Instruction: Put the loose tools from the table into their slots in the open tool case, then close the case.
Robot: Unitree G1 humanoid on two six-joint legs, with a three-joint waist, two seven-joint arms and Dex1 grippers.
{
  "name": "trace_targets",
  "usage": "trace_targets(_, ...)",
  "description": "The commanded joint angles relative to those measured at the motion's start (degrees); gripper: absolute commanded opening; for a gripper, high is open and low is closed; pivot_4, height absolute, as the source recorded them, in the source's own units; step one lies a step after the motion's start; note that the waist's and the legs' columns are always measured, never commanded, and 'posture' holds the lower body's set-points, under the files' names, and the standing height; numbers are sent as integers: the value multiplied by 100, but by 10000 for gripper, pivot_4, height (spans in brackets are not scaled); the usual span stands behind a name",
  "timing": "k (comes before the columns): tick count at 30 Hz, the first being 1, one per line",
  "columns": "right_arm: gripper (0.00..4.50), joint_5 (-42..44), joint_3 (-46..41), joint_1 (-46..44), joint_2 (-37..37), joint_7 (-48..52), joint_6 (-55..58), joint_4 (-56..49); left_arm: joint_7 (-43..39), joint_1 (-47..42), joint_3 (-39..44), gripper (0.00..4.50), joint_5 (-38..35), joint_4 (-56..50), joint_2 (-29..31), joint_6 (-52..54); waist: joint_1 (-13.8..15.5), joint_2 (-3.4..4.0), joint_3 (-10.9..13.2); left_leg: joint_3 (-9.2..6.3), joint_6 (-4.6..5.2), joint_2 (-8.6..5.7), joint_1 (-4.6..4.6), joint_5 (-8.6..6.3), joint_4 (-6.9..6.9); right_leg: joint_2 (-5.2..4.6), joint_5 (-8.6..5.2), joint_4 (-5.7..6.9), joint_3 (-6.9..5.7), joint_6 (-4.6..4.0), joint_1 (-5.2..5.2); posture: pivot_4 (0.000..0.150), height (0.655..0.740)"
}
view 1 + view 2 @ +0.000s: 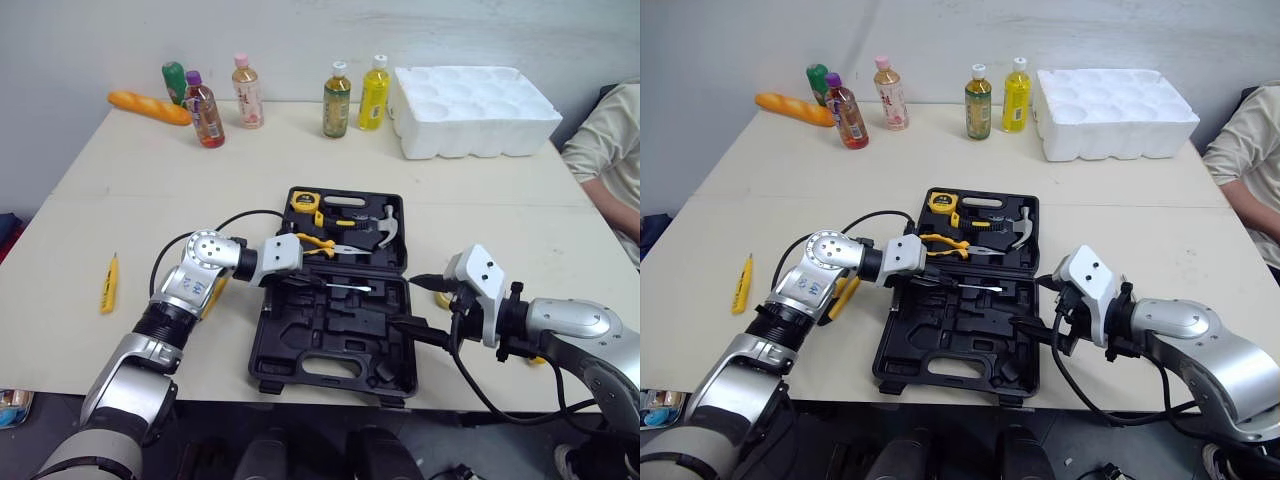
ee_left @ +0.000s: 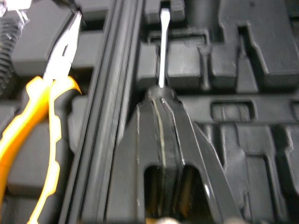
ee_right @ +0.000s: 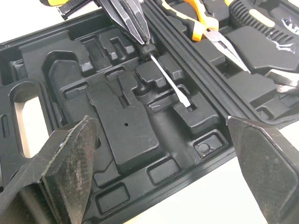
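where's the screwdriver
In the head views the screwdriver is clamped in the left gripper over the near half of the tool case, beside the yellow pliers.

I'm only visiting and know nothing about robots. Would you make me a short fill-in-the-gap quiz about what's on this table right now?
1. The left gripper is shut on a ____ above the tool case.
2. The right gripper has its fingers ____.
3. The white foam tray sits at the table's far ____ corner.
4. A yellow tool lies loose on the table to the ____ of the case.

Missing words: screwdriver; open; right; left.
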Motion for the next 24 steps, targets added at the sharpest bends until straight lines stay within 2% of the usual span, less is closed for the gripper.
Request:
trace_targets(1,45000,-114,51,10,-44,50,-120,-68,150,345,-564,286,793,642,79,77,0,1,-22,-1,1,0,6,-1,0,-1,0,-1,0,0,7,1500,7400)
trace_targets(8,45000,-344,105,-77,-114,155,-240,147,349,232,-425,286,650,851,-75,21,-4,17,-62,-4,14,0,75,-18,-32,-12,4,-52,-3,7,82,1500,7400)
trace_targets(11,45000,-942,45,62,-346,223,-846,398,128,372,274,286,-228,305,-3,4,-8,28,-67,-3,14,0,75,-18,-47,-14,4,-60,-2,7,79,1500,7400)
trace_targets(14,45000,-495,-943,318,-601,691,-813,637,49,822,1349,286,-1344,-645,407,1043,-80,29,-46,-2,6,1,48,-13,-67,-11,4,-67,-1,6,40,1500,7400)
trace_targets(15,45000,-296,-1316,447,-680,878,-721,692,16,1066,1691,6602,-1729,-1051,612,1523,-122,26,-39,-2,-2,3,13,-7,-67,-8,3,-59,-2,6,4,1500,7400)
trace_targets(17,45000,-164,-1899,782,-840,1220,-668,834,46,1597,2232,12986,-2293,-1783,997,2313,-172,28,-11,-3,-37,5,-40,26,-66,0,2,-35,-4,3,-54,1500,7400)
trace_targets(21,45000,-609,-2970,1714,-1212,1820,-960,1648,376,3209,3758,30599,-2846,-2695,1758,3114,-153,26,5,-15,-24,13,-35,16,-85,12,2,-36,-2,2,-43,1500,7400)
trace_targets(24,45000,-860,-3580,2179,-1346,2114,-1165,2337,597,4262,4972,44831,-2978,-2580,2046,3384,-149,23,28,-7,4,0,-21,-3,-81,-9,3,-72,5,4,-26,1500,7400)
